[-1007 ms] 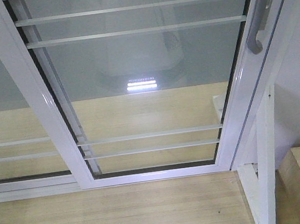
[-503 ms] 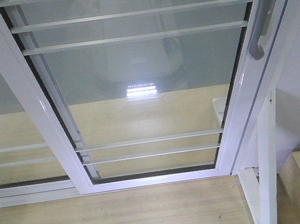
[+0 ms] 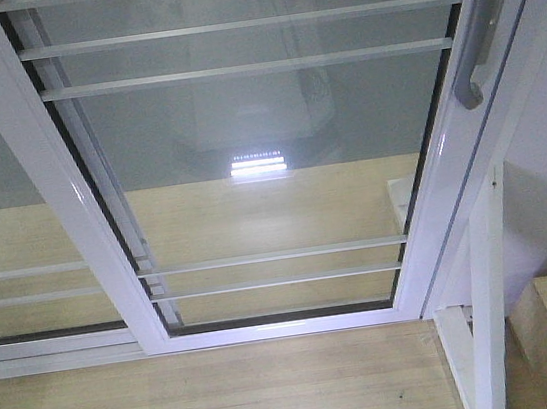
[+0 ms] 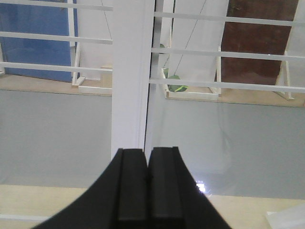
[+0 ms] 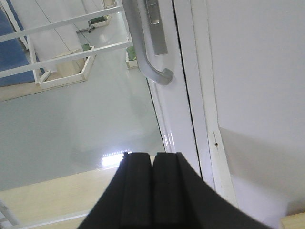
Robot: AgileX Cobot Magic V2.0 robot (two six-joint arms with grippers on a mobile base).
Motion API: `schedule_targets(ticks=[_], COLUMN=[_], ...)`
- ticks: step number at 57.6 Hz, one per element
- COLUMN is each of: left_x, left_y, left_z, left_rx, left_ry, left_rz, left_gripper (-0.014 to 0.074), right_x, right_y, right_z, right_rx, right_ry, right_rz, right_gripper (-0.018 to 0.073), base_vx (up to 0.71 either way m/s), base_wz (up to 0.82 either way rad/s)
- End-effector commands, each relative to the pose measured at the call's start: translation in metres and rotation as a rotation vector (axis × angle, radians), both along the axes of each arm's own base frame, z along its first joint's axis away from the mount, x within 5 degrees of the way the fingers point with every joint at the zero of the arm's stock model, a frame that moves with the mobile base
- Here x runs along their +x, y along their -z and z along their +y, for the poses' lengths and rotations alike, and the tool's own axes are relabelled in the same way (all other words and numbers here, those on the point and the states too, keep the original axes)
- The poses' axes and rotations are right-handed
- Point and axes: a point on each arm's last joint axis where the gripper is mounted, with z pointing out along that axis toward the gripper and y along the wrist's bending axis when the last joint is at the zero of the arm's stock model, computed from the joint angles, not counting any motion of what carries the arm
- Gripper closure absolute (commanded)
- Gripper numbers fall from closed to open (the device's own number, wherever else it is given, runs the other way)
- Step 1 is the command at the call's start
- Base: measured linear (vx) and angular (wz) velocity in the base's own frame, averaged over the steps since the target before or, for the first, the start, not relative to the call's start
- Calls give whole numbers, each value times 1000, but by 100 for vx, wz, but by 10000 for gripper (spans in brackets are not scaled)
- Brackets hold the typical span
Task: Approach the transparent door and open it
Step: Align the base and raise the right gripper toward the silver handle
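I stood close in front of the door [image 3: 262, 115]. Its glass and thin white bars filled the front view from about 10 o'clock across to 2 o'clock, and its handle [image 3: 474, 42] was up at 1 o'clock on the right-hand edge. Seen from the right wrist, that handle hung at 12 o'clock above my right gripper [image 5: 152, 160], near it but clearly apart. The pads there were pressed together with nothing between them. My left gripper [image 4: 147, 157] was likewise clenched on nothing and pointed at a white frame post [image 4: 128, 81] at 12 o'clock. The plain glass panel [image 3: 5, 230] with no handle sat off at 9 o'clock. I judged the approach about done, since the door was right before me. The opening itself had not begun: the door looked shut against its frame, and nothing touched the handle. Spreading the right pads, reaching up, taking the handle and moving the door all remained.
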Motion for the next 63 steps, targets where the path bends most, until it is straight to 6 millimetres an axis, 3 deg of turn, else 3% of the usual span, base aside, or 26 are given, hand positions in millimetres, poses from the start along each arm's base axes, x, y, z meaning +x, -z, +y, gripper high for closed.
schedule_targets(ticks=[1, 30, 48, 54, 63], left_x=[2, 2, 2, 2, -3], left_y=[-2, -3, -4, -9, -36], left_z=[0, 0, 0, 0, 1], left_rx=[-10, -10, -10, -29, -37], left_ry=[1, 1, 1, 0, -1], left_rz=[-52, -67, -72, -123, -314], left_gripper=[603, 603, 603, 603, 603], right_x=[1, 1, 1, 0, -3], right_y=[-7, -8, -28, -33, -52], right_z=[-1, -2, -2, -2, -2], right_rx=[-14, -79, -130, -154, -178], right_ry=[7, 7, 21, 22, 26], right_rz=[-88, -94, -311, -362, -438], right_gripper=[565, 565, 565, 565, 565], base_vx=[0, 0, 0, 0, 0], base_wz=[0, 0, 0, 0, 0])
